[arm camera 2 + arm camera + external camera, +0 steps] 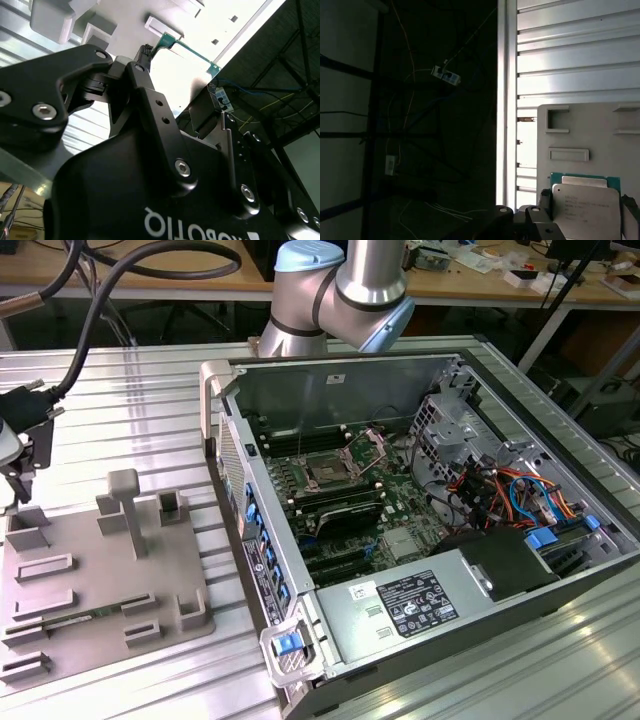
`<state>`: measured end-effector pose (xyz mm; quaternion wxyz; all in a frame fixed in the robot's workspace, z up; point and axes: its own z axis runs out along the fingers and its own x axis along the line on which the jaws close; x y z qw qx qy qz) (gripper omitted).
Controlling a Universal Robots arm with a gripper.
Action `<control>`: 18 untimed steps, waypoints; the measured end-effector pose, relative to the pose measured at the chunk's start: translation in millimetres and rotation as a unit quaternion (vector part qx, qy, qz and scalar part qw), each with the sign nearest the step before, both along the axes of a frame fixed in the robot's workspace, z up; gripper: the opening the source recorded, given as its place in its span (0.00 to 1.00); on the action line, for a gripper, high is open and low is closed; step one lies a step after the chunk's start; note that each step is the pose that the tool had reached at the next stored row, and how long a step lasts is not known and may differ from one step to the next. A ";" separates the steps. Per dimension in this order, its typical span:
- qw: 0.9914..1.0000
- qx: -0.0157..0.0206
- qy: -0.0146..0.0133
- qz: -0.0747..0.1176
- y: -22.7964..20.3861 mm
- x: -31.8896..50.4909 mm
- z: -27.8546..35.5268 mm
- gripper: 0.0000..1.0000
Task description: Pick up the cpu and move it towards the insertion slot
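We see the claw closed on the chip, one finger against each of two opposite edges. The chip, silvery face up, is in the air over an edge of the grey tray, near the table's edge. It does not rest there but hangs well above. The socket lies well apart, inside the open computer case, its clamp plate raised.
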<state>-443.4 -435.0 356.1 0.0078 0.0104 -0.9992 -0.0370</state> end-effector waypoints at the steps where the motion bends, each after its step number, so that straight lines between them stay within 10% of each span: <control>1: 1.000 0.000 0.000 0.000 0.0 0.0 0.1 0.55; 18: 1.000 0.000 0.000 0.000 0.0 7.8 0.4 0.55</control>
